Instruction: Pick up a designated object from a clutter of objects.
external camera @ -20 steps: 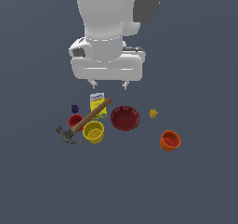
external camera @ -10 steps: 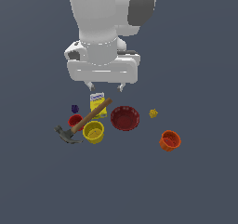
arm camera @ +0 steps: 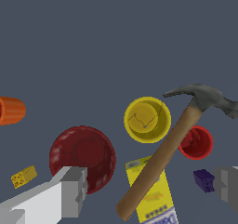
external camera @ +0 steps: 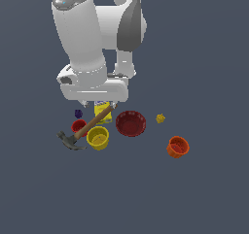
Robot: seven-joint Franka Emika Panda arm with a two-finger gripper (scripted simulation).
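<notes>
Jaws [arm camera: 151, 190] wide open, empty, above clutter. Small bright red ribbed plastic cup [external camera: 78, 126] lies toward exterior view's left, wooden-handled hammer [external camera: 86, 128] shaft crossing its rim.

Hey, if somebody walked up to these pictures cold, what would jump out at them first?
Probably the big white arm hanging over the clutter, its open fingers empty. Next, the wooden-handled hammer, lying slantwise across the yellow box between the yellow cup and the small red cup. An orange cup sits apart at the exterior view's right.
</notes>
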